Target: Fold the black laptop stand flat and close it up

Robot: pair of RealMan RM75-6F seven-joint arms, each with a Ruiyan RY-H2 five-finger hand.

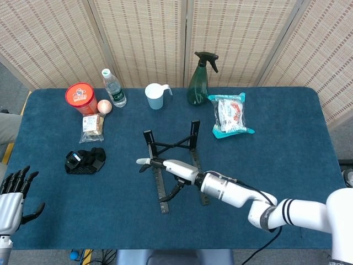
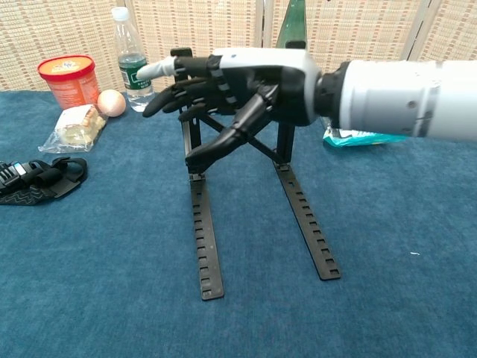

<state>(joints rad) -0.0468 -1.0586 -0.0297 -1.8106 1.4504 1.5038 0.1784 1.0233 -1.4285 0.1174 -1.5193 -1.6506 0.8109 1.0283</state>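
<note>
The black laptop stand (image 1: 175, 165) stands unfolded in the middle of the table, two slotted rails (image 2: 203, 239) on the cloth and two uprights joined by a crossed brace. My right hand (image 1: 168, 167) hovers over the stand's left rail with its fingers spread and nothing in it; in the chest view my right hand (image 2: 223, 86) covers the top of the uprights and much of the brace. Whether it touches the stand I cannot tell. My left hand (image 1: 12, 194) is at the table's near left edge, fingers apart, holding nothing.
Along the back stand a red tub (image 1: 80, 97), a water bottle (image 1: 113, 87), a white cup (image 1: 156, 96), a green spray bottle (image 1: 199, 80) and a snack packet (image 1: 230, 114). A black strap bundle (image 1: 84, 160), an egg-like ball (image 1: 104, 106) and a wrapped snack (image 1: 91, 125) lie left.
</note>
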